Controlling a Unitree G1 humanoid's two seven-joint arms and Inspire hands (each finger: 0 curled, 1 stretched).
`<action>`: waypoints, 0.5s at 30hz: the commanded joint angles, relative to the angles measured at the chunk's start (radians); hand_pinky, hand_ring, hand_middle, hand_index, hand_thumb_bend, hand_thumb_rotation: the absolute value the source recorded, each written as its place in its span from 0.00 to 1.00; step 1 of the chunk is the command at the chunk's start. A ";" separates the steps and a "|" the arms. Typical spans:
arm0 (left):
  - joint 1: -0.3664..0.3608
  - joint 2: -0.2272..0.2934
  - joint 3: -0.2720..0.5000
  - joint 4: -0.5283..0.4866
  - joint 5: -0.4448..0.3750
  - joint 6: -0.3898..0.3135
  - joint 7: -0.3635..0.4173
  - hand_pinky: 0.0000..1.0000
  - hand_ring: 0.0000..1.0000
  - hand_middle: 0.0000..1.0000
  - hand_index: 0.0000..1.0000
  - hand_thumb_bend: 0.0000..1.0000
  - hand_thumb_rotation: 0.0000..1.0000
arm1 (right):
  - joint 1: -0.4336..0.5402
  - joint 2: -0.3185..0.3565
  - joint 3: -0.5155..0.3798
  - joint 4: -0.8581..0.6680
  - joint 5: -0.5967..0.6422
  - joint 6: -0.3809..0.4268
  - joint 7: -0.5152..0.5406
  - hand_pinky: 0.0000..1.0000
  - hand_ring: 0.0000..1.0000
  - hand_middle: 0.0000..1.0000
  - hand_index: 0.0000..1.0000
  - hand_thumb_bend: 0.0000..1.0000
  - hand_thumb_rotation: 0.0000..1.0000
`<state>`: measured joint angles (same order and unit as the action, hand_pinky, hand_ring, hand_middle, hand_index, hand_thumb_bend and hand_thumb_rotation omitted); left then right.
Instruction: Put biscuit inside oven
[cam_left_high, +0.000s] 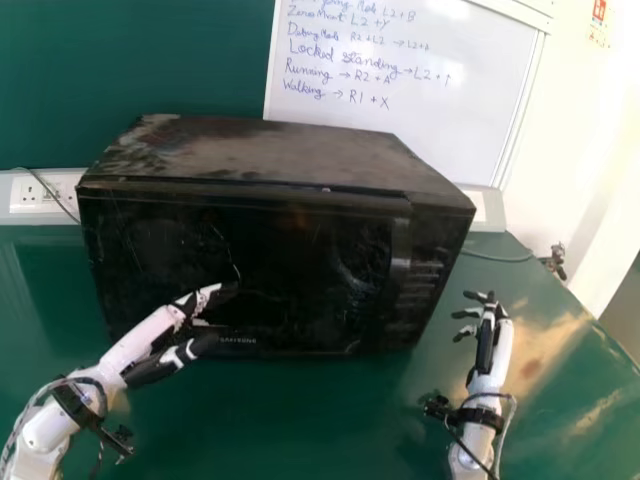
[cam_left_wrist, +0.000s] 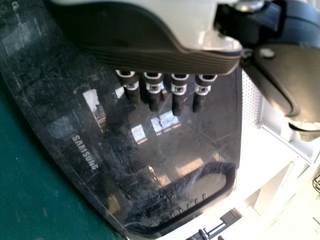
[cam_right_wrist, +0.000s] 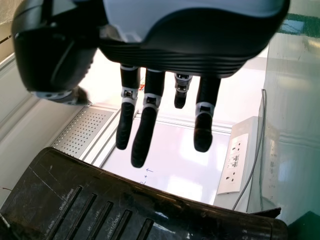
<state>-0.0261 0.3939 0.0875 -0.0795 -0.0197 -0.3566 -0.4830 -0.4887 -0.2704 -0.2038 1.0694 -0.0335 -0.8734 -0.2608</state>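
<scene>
The left hand (cam_left_high: 148, 338) had its fingers extended and its thumb apart, gripping nothing; the right hand's (cam_left_high: 486, 345) fingers were loosely straight and empty too. The left lay before the lower left front of the black oven (cam_left_high: 270, 160), whose closed door (cam_left_high: 290, 250) stood in the way, mid-frame. The left forearm slanted in from the lower left; the right rose almost upright at lower right, beside the oven. Behind stood a whiteboard (cam_left_high: 440, 130), upper right, and a wall socket (cam_left_high: 38, 191), left edge.
</scene>
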 joint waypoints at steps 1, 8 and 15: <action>-0.021 0.004 -0.015 -0.014 0.010 0.015 0.013 0.61 0.97 1.00 0.99 0.47 0.00 | 0.070 0.049 0.013 0.034 -0.013 -0.004 -0.010 0.18 0.24 0.34 0.55 0.57 1.00; -0.080 0.000 -0.033 0.007 0.026 0.076 0.035 0.66 0.98 1.00 1.00 0.54 0.00 | 0.069 0.049 0.011 0.038 -0.010 -0.008 -0.006 0.18 0.24 0.34 0.54 0.57 1.00; -0.123 -0.010 -0.054 0.046 0.036 0.099 0.057 0.67 1.00 1.00 1.00 0.56 0.00 | 0.070 0.050 0.011 0.038 -0.009 -0.012 -0.003 0.18 0.25 0.34 0.54 0.56 1.00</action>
<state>-0.1338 0.3902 0.0466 -0.0486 0.0057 -0.2719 -0.4393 -0.4882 -0.2716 -0.2023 1.0701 -0.0385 -0.8736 -0.2646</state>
